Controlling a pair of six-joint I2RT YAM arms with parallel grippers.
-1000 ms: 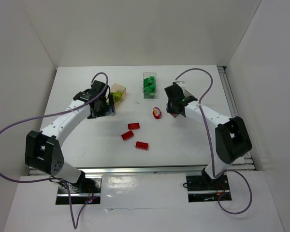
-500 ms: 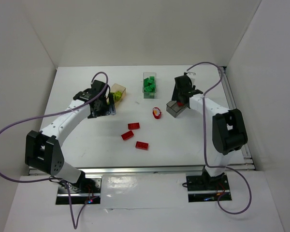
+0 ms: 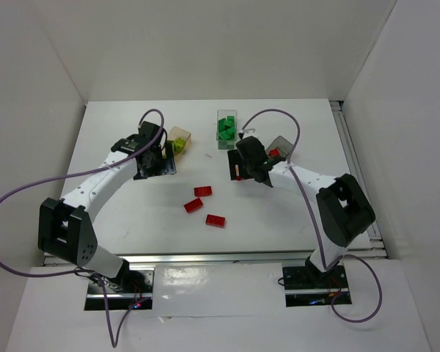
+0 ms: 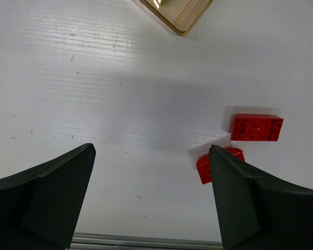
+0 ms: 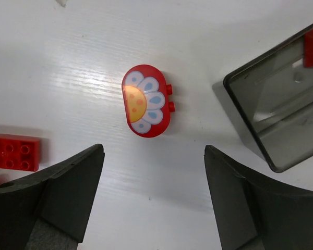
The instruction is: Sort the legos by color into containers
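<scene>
Right gripper [image 5: 154,156], fingers wide, hangs over the red flower brick [image 5: 146,100]. Left gripper [image 4: 151,156] is wide too, holding nothing.

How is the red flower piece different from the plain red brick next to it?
The flower piece is oval; the red brick is a rectangle. The flower piece shows a painted white-and-yellow flower, with two studs poking out sideways; the red brick is plain, studs facing up. The flower piece lies near the dark box; the red brick lies farther off. Both are red and lie on the white table, outside any box.
</scene>
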